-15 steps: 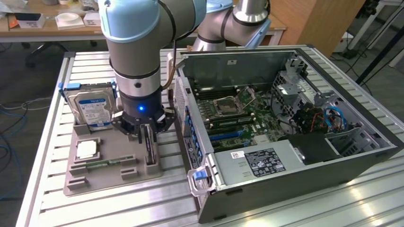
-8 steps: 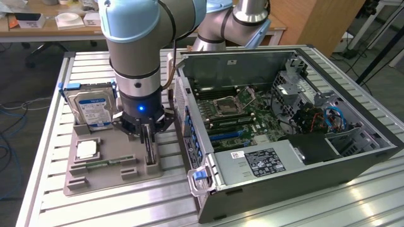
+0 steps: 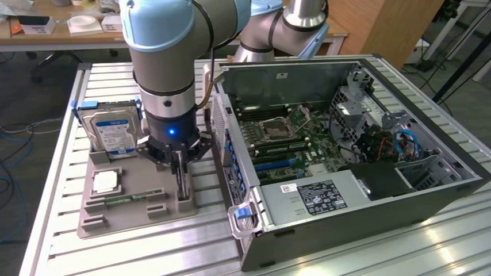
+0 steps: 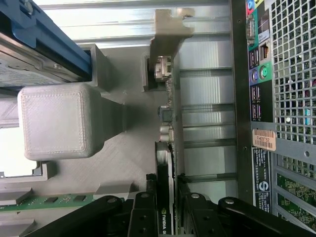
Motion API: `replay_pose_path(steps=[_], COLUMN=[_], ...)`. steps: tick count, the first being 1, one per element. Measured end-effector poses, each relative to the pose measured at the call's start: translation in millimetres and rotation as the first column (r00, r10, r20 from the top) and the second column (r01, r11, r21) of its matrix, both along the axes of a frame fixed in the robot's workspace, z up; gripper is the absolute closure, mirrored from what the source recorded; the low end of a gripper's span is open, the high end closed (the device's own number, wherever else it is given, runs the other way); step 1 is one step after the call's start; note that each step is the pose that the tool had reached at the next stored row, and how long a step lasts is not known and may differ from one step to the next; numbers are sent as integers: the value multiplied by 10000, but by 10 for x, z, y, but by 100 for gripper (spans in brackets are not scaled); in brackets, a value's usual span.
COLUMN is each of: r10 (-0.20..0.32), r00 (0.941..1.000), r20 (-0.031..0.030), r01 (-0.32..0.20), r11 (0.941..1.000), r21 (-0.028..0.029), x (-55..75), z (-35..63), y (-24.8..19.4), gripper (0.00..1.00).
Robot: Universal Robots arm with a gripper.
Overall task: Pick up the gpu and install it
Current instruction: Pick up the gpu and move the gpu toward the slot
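One hard drive (image 3: 114, 132) stands at the exterior view's left in a grey fixture (image 3: 130, 221) on the bench (image 3: 153, 256). Just right of it we see the gpu (image 3: 183, 187), on edge in the fixture's slot, directly beneath the end effector (image 3: 181, 164). The end effector clasps the card's upper edge. The card's long axis runs alongside the open computer case (image 3: 368, 230) further right.
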State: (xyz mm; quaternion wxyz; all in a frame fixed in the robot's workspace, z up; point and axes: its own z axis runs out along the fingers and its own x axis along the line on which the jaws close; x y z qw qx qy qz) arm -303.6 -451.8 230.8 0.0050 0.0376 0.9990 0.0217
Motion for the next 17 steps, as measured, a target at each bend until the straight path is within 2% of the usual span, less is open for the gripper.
replay_pose_path(steps=[2,3,17], r10=[0,0,0], r00=[10000,10000,10000], r20=[1,1,2], r01=[0,0,0], r11=[10000,10000,10000], r21=[0,0,1], x=[0,0,0], z=[0,0,45], y=[0,0,0], gripper=[69,73,73])
